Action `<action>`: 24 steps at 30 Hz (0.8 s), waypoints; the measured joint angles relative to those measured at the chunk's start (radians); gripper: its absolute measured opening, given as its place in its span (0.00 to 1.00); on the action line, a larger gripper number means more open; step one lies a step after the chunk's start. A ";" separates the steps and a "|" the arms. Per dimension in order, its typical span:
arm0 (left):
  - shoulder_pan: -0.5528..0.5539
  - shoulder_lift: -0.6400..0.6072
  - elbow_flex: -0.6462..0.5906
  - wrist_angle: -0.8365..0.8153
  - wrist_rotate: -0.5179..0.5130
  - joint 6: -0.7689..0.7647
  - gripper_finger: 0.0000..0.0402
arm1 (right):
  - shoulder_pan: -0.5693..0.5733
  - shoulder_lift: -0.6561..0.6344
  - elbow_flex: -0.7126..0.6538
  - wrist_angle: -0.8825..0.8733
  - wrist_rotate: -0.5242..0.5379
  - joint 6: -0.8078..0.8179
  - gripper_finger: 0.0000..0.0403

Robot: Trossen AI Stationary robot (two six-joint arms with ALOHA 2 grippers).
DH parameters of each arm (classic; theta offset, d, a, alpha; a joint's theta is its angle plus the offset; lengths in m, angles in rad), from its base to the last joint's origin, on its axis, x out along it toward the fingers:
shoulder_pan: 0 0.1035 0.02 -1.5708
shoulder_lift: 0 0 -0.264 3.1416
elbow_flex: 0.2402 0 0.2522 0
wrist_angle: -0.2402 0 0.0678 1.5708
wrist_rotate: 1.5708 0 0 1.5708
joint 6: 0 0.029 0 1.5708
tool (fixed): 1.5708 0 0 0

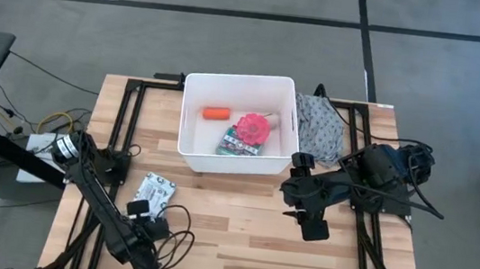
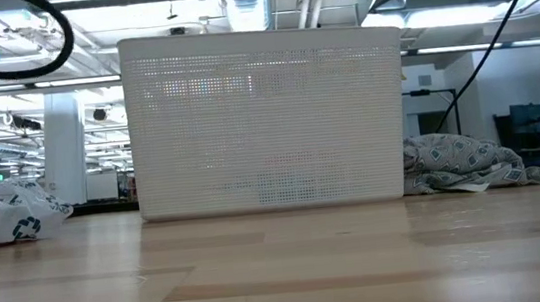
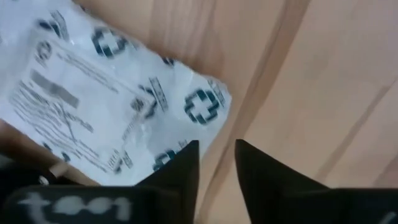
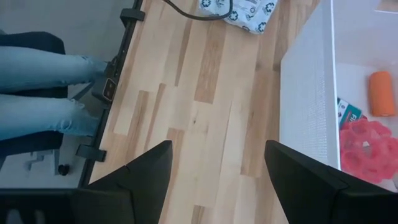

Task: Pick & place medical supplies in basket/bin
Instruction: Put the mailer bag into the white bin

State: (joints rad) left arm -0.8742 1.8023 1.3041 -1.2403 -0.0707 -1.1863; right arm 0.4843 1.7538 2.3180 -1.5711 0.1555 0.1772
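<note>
The step in hand appears to be the pick of the last loose item — the white soft packet with green print (image 1: pixel 153 193), which lies flat on the wooden table (image 1: pixel 237 243) at lower left of the high view, apart from the white tub (image 1: pixel 186 151). The left gripper (image 1: pixel 145 224) is held just beside the packet's near corner; in its wrist view the packet (image 3: pixel 112 106) fills the upper left, and the fingers (image 3: pixel 180 168) are seen nearly together with only a narrow gap, nothing between them. Before a grasp, the fingers would probably need to be spread and brought over the packet's edge, since the thin, crinkled wrapper may slip or fold.

The tub sits at upper centre of the high view. Inside it are seen an orange cylinder (image 1: pixel 216 112), a pink latticed ball-like item (image 1: pixel 252 128) and a green-white box (image 1: pixel 241 145). The right gripper (image 1: pixel 306 216) is parked at centre right, just below the tub's corner, its fingers spread wide and empty — the wrist view confirms the broad gap above bare boards.

A grey patterned cloth (image 1: pixel 322 126) is bunched against the tub's right side. The table is of pale butcher-block planks on a black frame. Grey floor surrounds it, with cables at left. In the right wrist view a seated person's jeans-clad legs (image 4: pixel 43 87) are visible at the left edge. An open hall with ceiling ducts is seen beyond the tub in the low view.
</note>
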 joint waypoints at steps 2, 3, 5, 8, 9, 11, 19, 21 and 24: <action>0.000 0.000 -0.001 0.000 -0.027 0.012 0.29 | 0.000 0.000 0.000 0.000 0.000 0.000 0.62; 0.000 0.000 -0.007 0.008 -0.029 0.015 0.32 | 0.000 0.000 0.000 0.000 0.000 0.000 0.62; 0.000 0.000 -0.031 0.036 -0.004 0.017 0.37 | 0.000 0.000 0.000 0.000 0.000 0.000 0.62; -0.004 0.000 -0.066 0.054 0.050 0.058 0.44 | 0.000 0.000 0.000 0.000 0.000 -0.001 0.62; -0.005 0.000 -0.074 0.047 0.049 0.070 0.45 | 0.000 0.000 0.000 0.000 0.000 -0.002 0.62; -0.005 0.000 -0.089 0.017 0.013 0.079 0.47 | 0.000 0.000 0.000 0.000 0.000 -0.002 0.62; 0.013 0.000 -0.161 -0.033 -0.010 0.126 0.46 | 0.000 0.000 0.000 0.000 -0.001 -0.003 0.62; 0.014 0.000 -0.175 0.025 0.052 0.154 0.46 | 0.000 0.000 0.000 0.000 -0.001 -0.003 0.62; 0.002 -0.001 -0.180 0.045 0.084 0.182 0.46 | 0.000 0.000 0.000 0.000 -0.001 -0.005 0.62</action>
State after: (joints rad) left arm -0.8725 1.8015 1.1236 -1.1949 0.0137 -1.0045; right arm 0.4839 1.7538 2.3180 -1.5711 0.1547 0.1721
